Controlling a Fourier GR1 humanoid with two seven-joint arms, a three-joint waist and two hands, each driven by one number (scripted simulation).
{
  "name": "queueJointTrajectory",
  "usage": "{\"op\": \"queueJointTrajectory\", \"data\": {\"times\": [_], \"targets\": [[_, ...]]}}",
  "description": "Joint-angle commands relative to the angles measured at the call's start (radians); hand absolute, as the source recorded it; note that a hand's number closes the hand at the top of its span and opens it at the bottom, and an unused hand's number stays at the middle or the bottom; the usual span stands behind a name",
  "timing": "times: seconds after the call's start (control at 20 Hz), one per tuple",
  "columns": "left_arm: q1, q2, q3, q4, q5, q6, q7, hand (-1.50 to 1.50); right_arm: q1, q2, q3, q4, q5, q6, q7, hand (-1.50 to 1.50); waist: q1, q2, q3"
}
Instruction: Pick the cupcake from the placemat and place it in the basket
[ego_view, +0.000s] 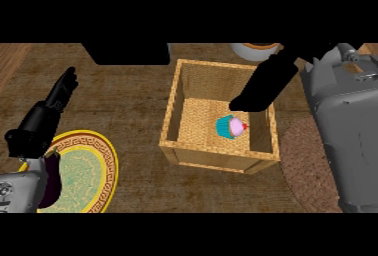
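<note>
Head view, the only one you have: no brand, label or readable writing anywhere; the one marking is the Greek-key band round the rim of the yellow plate (103, 172) at lower left. The cupcake (232, 126), teal wrapper with pink icing and a small red dot on top, lies tilted on its side on the woven floor of the basket (214, 157), toward the basket's right wall and roughly midway front to back. The basket is a square wicker box in the middle of the brown worktop (133, 105). Your right hand (255, 90) comes in from the upper right over the basket's far right corner, fingers straight and pointing down into the box; the tips end just above and slightly right of the cupcake, very close, and you can't tell from this angle whether they touch it. Nothing is curled round the cupcake, so read that hand as released and holding nothing. The grey right forearm (347, 125) fills the right edge. Beneath it lies the placemat (306, 160), a brownish round mat, partly covered by the arm and just right of the basket. Your left hand (48, 112) rests at the left edge, fingers straight and pointing up and away, holding nothing, well apart from the basket; its forearm overlaps the plate. A white cup (255, 50) holding something brown sits just behind the basket's far wall, cut off by the top band.
</note>
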Motion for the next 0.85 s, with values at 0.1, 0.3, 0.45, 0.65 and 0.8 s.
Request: {"op": "queueJointTrajectory", "data": {"times": [0.1,0.3,0.45,0.65,0.8], "targets": [[0.028,0.001,0.005,-0.04,0.011,-0.009,0.001,0.0,0.043,0.066,-0.154,-0.041,-0.008,-0.191,0.023,-1.5,0.001,-0.001,0.001],[0.0,-0.023,-0.008,-0.026,0.001,0.009,0.027,0.0,-0.019,0.071,-0.261,-0.018,0.059,-0.346,0.041,-1.5,0.0,0.003,0.0],[0.003,-0.01,-0.011,-0.048,-0.001,-0.004,0.05,0.0,-0.001,-0.001,-0.385,0.013,0.048,-0.391,-0.008,-1.5,0.0,0.004,0.001],[-0.006,-0.008,0.011,-0.001,0.008,-0.006,-0.004,0.0,0.057,-0.027,-0.434,-0.012,0.063,-0.454,-0.021,-1.5,-0.005,0.003,0.0],[0.056,-0.017,-0.001,-0.044,-0.001,-0.004,-0.016,0.0,0.075,-0.138,-0.555,0.068,0.007,-0.441,-0.126,-1.5,0.004,0.003,0.001]]}}
